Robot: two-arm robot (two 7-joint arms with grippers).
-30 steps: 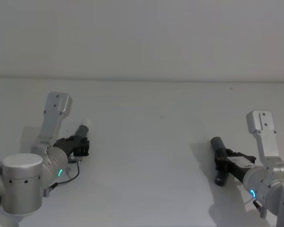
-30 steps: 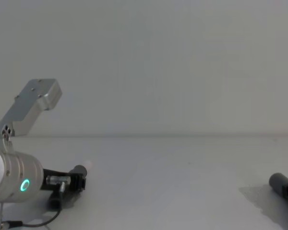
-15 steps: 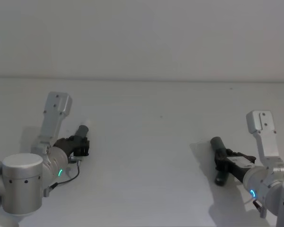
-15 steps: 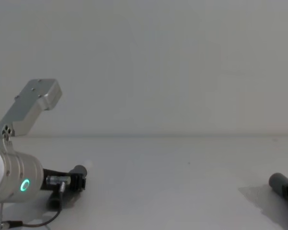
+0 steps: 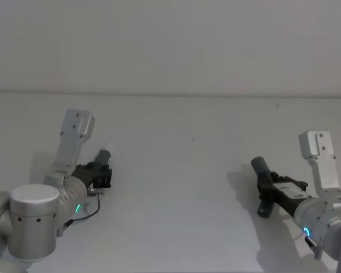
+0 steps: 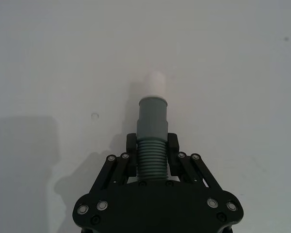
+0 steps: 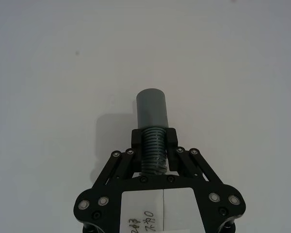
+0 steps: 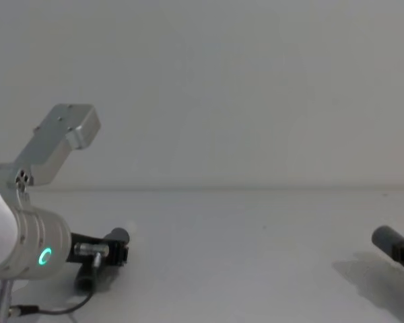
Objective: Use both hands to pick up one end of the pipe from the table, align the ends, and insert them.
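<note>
L gripper, R gripper shifted, clamping pipe pieces; white tip faint.

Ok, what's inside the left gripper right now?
The left gripper is shut on the ribbed part of the grey pipe piece, its white tip sticking out ahead. The piece's rear end is covered by the gripper body.

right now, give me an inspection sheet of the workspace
surface: white table, smooth, a few tiny specks
job's things: white-tipped pipe piece and socket piece, far apart, not joined
clutter: nothing seen
grippers: left end effector shut on the white-tipped pipe piece; right end effector shut on the socket piece
cables: thin dark cable looping below the left wrist
surroundings: plain wall behind the table
</note>
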